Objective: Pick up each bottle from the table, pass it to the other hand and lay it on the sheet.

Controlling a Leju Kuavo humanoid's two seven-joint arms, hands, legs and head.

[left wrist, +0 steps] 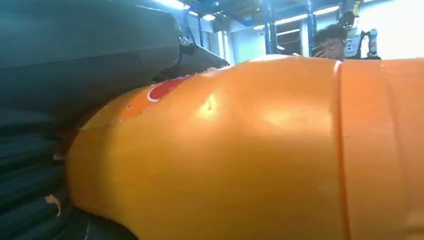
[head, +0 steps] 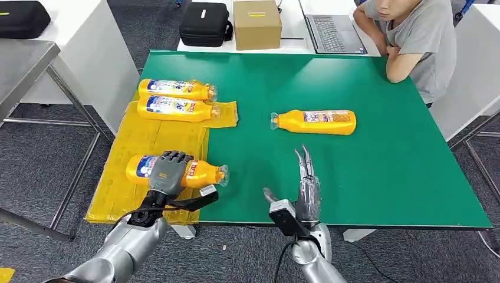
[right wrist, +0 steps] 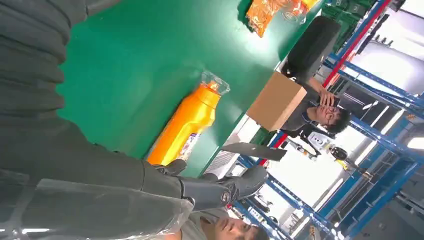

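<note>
An orange bottle (head: 200, 173) with a blue-and-white label lies on its side at the near end of the yellow sheet (head: 127, 194), its neck reaching over the green table (head: 377, 177). My left hand (head: 167, 171) grips it around the middle from above; its orange body (left wrist: 250, 150) sits close against the hand in the left wrist view. Two more bottles (head: 176, 89) (head: 177, 109) lie side by side at the sheet's far end. Another bottle (head: 314, 122) (right wrist: 189, 121) lies on the bare table ahead of my right hand (head: 306, 183), which hovers near the front edge with straight, spread fingers (right wrist: 220, 190), holding nothing.
A person (head: 415, 41) sits at the table's far right corner, arms on the edge. Behind the table stand a cardboard box (head: 257, 23), a black case (head: 205, 23) and a laptop (head: 331, 26). A grey metal table (head: 23, 71) stands to the left.
</note>
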